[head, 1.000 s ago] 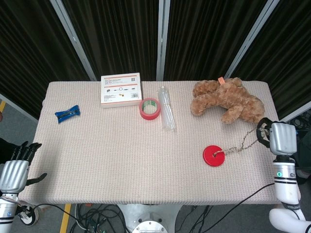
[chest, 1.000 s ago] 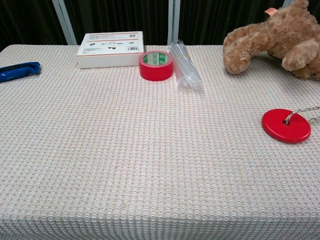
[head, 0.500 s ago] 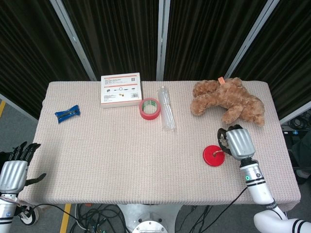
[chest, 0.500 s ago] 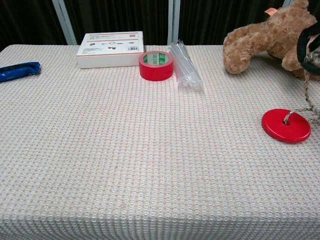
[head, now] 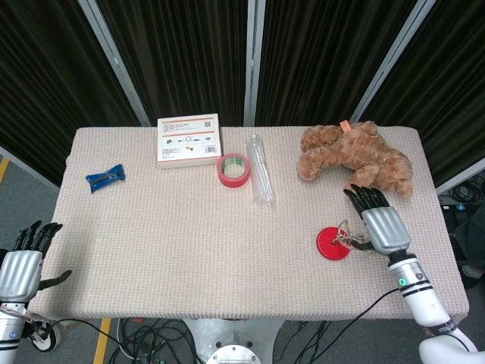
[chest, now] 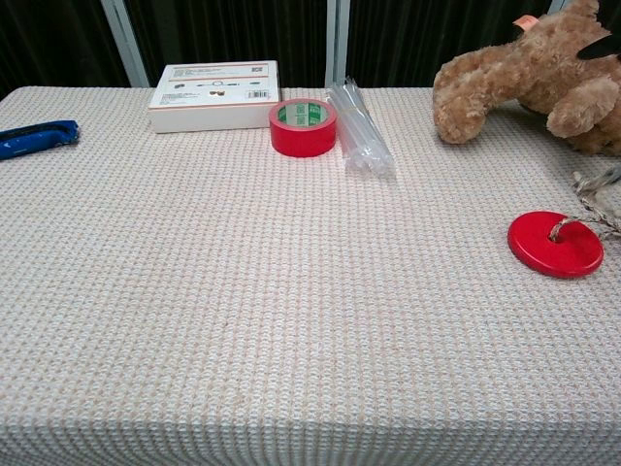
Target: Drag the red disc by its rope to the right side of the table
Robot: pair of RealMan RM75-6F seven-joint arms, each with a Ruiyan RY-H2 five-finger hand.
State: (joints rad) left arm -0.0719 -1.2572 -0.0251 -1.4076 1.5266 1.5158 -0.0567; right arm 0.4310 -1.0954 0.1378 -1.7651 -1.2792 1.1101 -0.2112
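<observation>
The red disc (head: 333, 243) lies flat on the right half of the table, also seen in the chest view as the disc (chest: 555, 243). Its rope (head: 348, 231) is bunched in a loose heap just right of the disc, and the rope (chest: 594, 197) lies slack on the cloth. My right hand (head: 381, 225) hovers right beside that heap, fingers stretched out toward the teddy bear, thumb near the rope, holding nothing. Only one of its dark fingertips (chest: 604, 47) shows in the chest view. My left hand (head: 21, 265) hangs off the table's front-left corner, fingers apart and empty.
A brown teddy bear (head: 355, 157) lies at the back right, just beyond my right hand. A clear plastic packet, a red tape roll (head: 233, 168) and a white box (head: 189, 139) sit at the back centre. A blue tool (head: 105, 177) lies far left.
My right hand came in from the table's right edge to the disc with the rope, then uncurled its fingers; the rope now lies slack in a heap. The disc has stayed in place.
</observation>
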